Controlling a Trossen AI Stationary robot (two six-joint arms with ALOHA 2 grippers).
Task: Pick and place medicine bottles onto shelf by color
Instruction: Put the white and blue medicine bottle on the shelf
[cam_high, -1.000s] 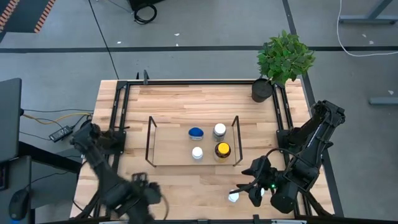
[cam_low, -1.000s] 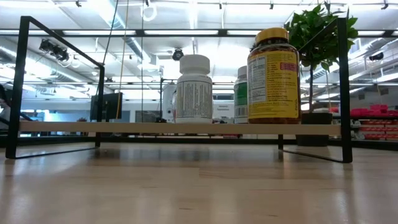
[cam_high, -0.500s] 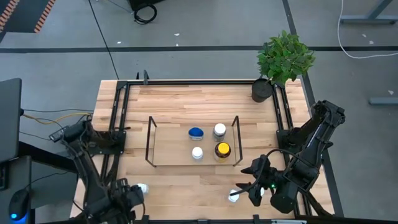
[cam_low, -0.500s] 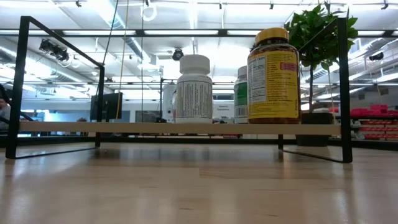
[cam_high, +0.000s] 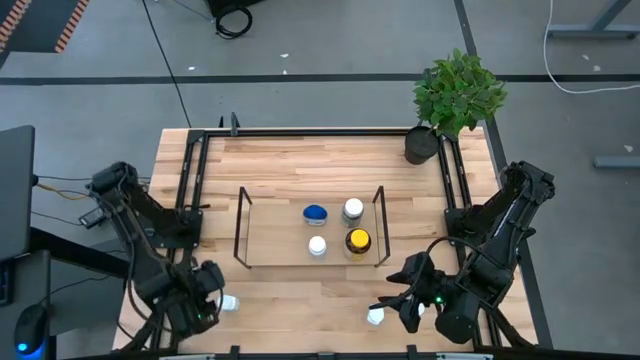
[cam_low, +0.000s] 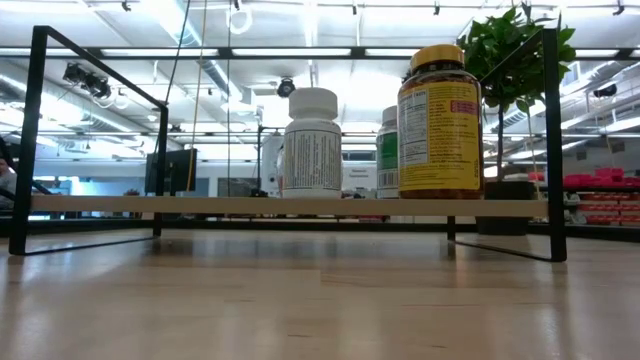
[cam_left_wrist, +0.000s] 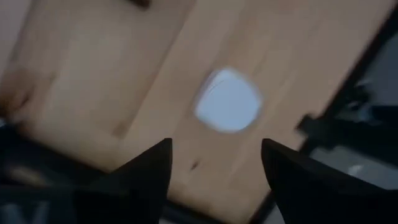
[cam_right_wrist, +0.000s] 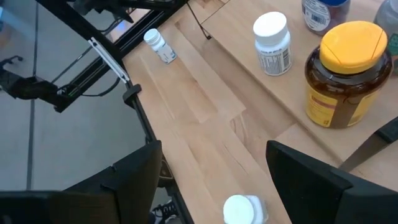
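The left gripper (cam_high: 205, 292), fingers spread apart, hovers above a white-capped bottle (cam_high: 229, 302) on the table's (cam_high: 290, 170) front left, while four bottles stand on the shelf (cam_high: 272, 238) beside a potted plant (cam_high: 452, 100).

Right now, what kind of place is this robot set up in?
Probably a robotics lab or workshop: a wooden table edged by a black frame, a bare concrete floor with cables, and ceiling strip lights over distant benches.
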